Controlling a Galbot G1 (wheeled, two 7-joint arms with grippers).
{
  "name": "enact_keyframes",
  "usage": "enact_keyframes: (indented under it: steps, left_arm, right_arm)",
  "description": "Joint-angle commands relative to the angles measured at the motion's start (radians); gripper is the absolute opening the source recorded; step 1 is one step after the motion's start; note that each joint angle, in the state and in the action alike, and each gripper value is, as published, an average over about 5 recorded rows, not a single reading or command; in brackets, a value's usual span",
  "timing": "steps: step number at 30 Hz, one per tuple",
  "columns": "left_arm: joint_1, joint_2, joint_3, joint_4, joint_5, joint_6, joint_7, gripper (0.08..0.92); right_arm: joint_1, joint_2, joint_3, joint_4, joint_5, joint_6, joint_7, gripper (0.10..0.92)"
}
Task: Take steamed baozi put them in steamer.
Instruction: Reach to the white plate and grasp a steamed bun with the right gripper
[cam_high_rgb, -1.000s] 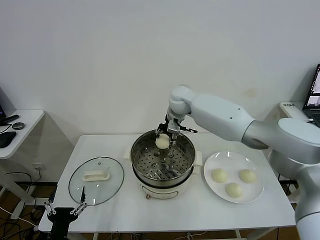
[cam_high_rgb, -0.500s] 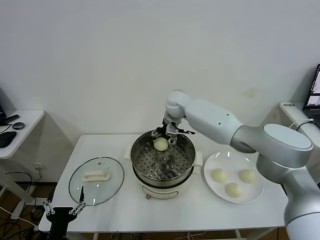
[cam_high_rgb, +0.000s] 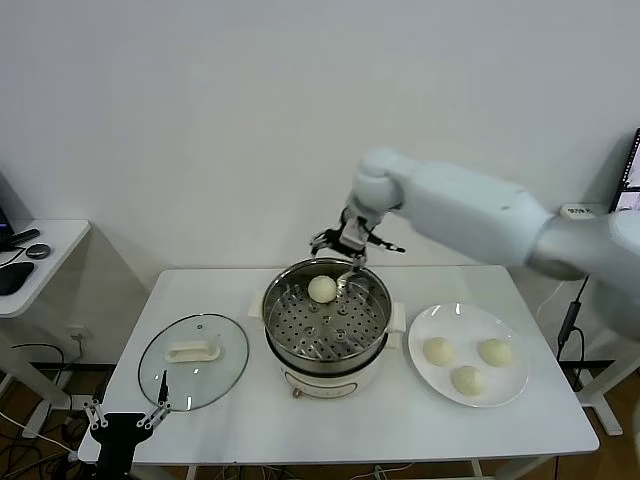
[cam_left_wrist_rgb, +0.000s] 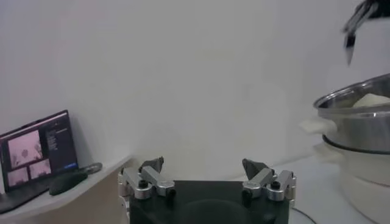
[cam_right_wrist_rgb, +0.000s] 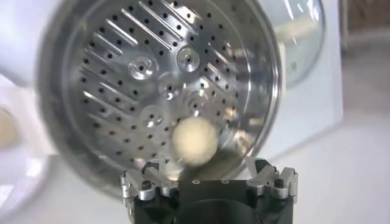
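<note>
Your right gripper (cam_high_rgb: 340, 250) hangs spread and empty above the steamer's (cam_high_rgb: 326, 320) far rim. One baozi (cam_high_rgb: 322, 288) lies on the perforated tray; three (cam_high_rgb: 467, 380) sit on the plate (cam_high_rgb: 430, 322). Your left gripper (cam_left_wrist_rgb: 207, 175) is held spread, well above the table's near left corner.

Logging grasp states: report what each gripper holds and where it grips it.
Nothing is held. The right gripper hangs open above the steamer; one baozi lies free on its tray. The left gripper, open, is held well above the table's near left corner.
</note>
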Motion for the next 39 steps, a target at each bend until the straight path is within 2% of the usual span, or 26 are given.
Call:
enact_keyframes:
  steps: [1, 6, 12, 21, 39]
  left_arm:
    - [-0.010, 0.014, 0.001, -0.029, -0.015, 0.081, -0.005, 0.823]
    - [-0.026, 0.015, 0.014, -0.018, -0.003, 0.090, -0.004, 0.823]
    - [-0.045, 0.016, 0.022, -0.004, 0.014, 0.084, -0.001, 0.823]
    - [-0.048, 0.023, -0.005, -0.004, 0.016, 0.086, 0.004, 0.823]
    - [-0.029, 0.018, -0.019, -0.002, 0.025, 0.081, 0.003, 0.823]
  right_arm:
    - [0.126, -0.347, -0.094, 0.347, 0.190, -0.556, -0.041, 0.823]
    - [0.022, -0.517, -0.082, 0.385, 0.155, -0.685, -0.004, 0.823]
    - [-0.234, -0.591, 0.079, 0.302, 0.078, -0.673, 0.004, 0.823]
    - [-0.494, -0.517, 0.293, 0.131, -0.036, -0.505, -0.060, 0.823]
    - [-0.651, -0.342, 0.394, -0.006, -0.096, -0.482, -0.033, 0.823]
